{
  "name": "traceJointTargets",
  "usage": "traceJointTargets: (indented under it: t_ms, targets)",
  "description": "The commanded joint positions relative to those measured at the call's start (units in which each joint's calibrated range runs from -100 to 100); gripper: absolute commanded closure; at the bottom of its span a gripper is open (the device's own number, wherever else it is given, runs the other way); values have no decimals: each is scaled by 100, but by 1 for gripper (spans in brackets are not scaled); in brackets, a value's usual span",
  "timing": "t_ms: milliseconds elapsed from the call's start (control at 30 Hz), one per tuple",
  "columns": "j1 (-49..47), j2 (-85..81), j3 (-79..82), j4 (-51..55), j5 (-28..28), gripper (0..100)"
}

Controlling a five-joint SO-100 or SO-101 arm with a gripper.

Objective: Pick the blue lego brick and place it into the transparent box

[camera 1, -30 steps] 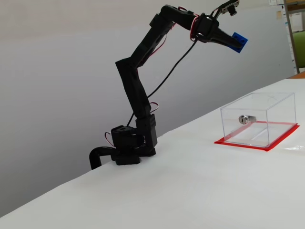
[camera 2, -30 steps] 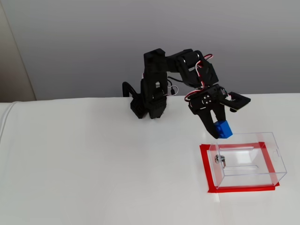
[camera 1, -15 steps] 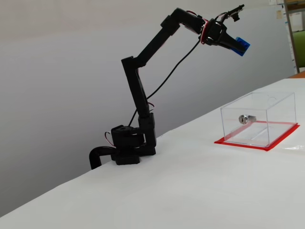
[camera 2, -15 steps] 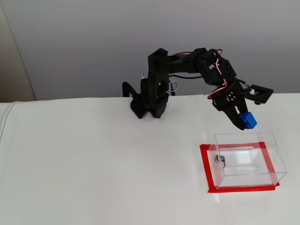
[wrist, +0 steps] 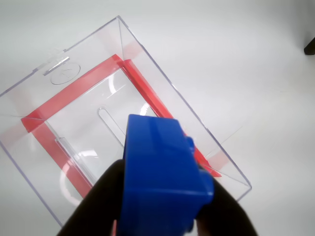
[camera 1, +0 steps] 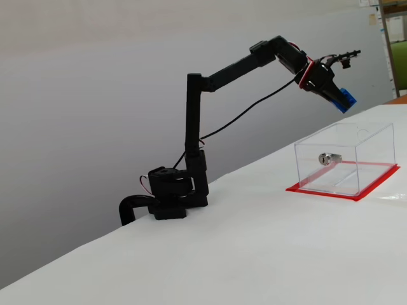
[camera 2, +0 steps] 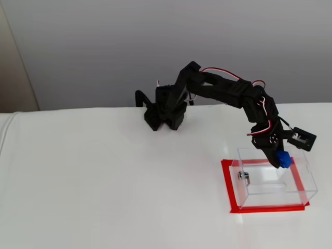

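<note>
White tabletop [camera 1: 267,254] fills most of what I see, with the arm [camera 1: 191,127] stretched out from its base toward the clear box [camera 1: 343,159], which sits on its red base at about 3 o'clock from the arm's base in a fixed view. I have the gripper [camera 1: 340,96] hanging above the box, just clear of its top, its jaws closed tight on the blue brick [wrist: 160,182]. From the wrist view the brick fills the frame at 6 o'clock, with the round mark on the box's side wall off at 10 o'clock. I judge the brick light, stiff and slick-sided, so my hold on its flat side faces seems right. A small silver lock [camera 1: 327,158] sits inside the box.
</note>
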Motion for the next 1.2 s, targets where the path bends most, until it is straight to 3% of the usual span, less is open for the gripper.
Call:
traceJointTargets:
  t_ms: [0, 333, 567, 1167]
  targets:
    - [-60, 81, -160, -158, -22, 98]
    - [-164, 267, -169, -167, -27, 97]
    - [-186, 259, -169, -167, -27, 81]
    - [-208, 208, -169, -167, -27, 81]
